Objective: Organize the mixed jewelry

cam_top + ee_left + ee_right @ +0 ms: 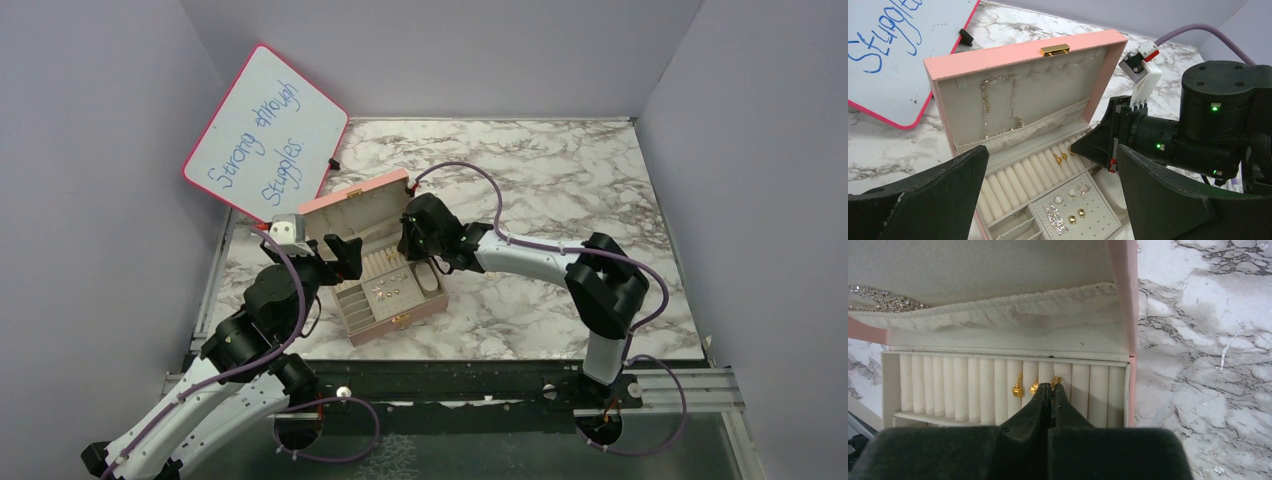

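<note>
My right fingers (1049, 390) are shut on a gold ring, tips right at the gold rings (1019, 390) seated in the ring rolls (958, 390) of the pink box (1124, 290). Left fingers (340, 256) are wide open, hovering further back, so my right arm's nearer.

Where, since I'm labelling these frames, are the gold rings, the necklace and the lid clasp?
gold rings (1034, 387): right wrist view, on the middle ring.
necklace (984, 105): left wrist view, on its left strand.
lid clasp (1055, 49): left wrist view, centre of its gold plate.
</note>
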